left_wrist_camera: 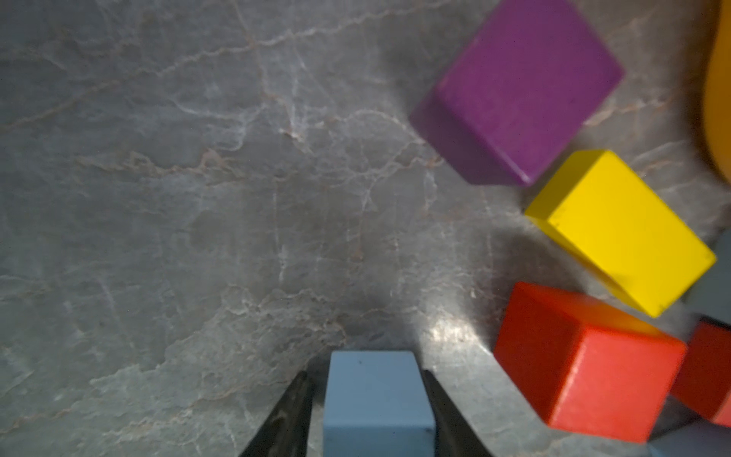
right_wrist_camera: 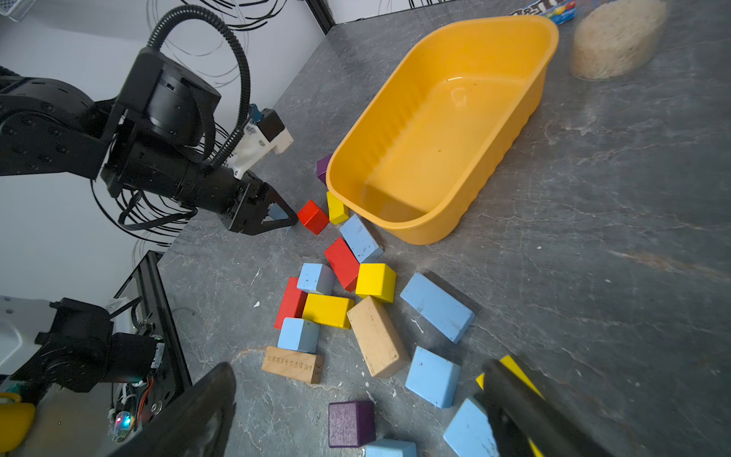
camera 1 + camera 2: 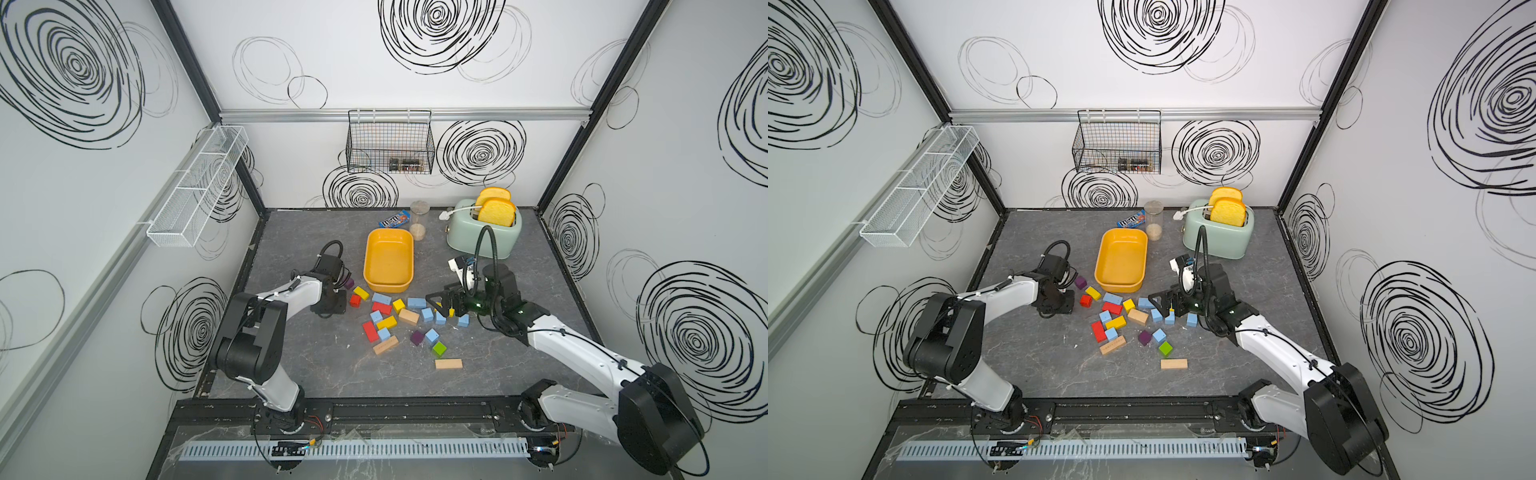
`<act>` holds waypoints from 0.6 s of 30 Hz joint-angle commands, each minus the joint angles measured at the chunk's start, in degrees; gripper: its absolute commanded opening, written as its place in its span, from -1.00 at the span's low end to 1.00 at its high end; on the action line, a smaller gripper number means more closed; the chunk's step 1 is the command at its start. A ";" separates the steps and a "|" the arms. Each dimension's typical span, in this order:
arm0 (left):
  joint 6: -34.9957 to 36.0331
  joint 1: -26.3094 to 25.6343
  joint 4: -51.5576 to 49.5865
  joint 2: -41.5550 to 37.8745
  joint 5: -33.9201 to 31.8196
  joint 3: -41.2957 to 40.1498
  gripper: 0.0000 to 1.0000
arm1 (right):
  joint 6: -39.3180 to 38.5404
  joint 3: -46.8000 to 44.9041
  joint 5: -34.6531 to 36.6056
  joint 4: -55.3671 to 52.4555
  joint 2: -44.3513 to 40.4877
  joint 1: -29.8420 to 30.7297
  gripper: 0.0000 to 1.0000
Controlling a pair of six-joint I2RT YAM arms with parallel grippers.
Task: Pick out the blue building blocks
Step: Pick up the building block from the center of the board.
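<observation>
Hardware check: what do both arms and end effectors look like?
White link shells and black joint housings on the left arm and right arm. The left end effector and right end effector are black, triangular and open-framed. A ribbed black hose arches over each wrist, with a white camera mount beside it.

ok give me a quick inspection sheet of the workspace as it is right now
surface: grey marbled tabletop, a few white specks
job's things: blue blocks loose in the mixed pile; one blue cube between the left gripper's fingers; yellow tub empty
clutter: red, yellow, purple, green and wood blocks; candy packet, jar, toaster holding two toast slices
grippers: left gripper down at the tabletop, grip on the cube unclear; right gripper open over blue blocks
cables: black ribbed hoses loop above both wrists, none on the tabletop
surroundings: swirl-printed walls, black wire basket, white mesh shelf
</observation>
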 commanded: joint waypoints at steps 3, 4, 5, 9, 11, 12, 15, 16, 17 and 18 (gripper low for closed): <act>-0.30 0.61 0.64 1.17 0.86 0.74 -0.18 | -0.91 -0.31 -4.04 2.05 -0.94 0.56 0.95; -0.30 0.66 0.69 1.17 0.85 0.69 -0.20 | -1.03 -0.31 -4.44 2.15 -0.94 0.72 0.95; -0.29 0.68 0.64 1.13 0.78 0.69 -0.23 | -1.15 -0.31 -4.76 2.12 -0.86 0.89 0.95; -0.26 0.61 0.51 0.91 0.86 0.69 -0.29 | -1.75 -0.13 -5.95 2.06 -0.26 1.92 0.95; -0.28 0.62 0.41 0.67 0.81 0.77 -0.34 | -2.34 0.03 -6.24 2.00 0.07 2.84 0.95; -0.24 0.61 0.29 0.49 0.77 0.78 -0.37 | -2.56 0.17 -6.24 1.85 0.28 3.26 0.95; -0.21 0.63 -0.18 -0.27 0.61 1.11 -0.45 | -3.08 0.71 -6.18 1.40 0.75 4.42 0.95; -0.17 0.62 -0.38 -0.52 0.45 1.35 -0.52 | -3.20 0.87 -6.05 1.36 0.95 4.75 0.95; -0.08 0.60 -0.86 -0.94 -0.15 1.76 -0.61 | -3.24 1.03 -5.89 1.27 1.08 4.91 0.95; 0.03 0.52 -1.32 -1.54 -0.83 2.16 -0.67 | -3.25 1.46 -6.07 0.96 1.16 5.00 0.95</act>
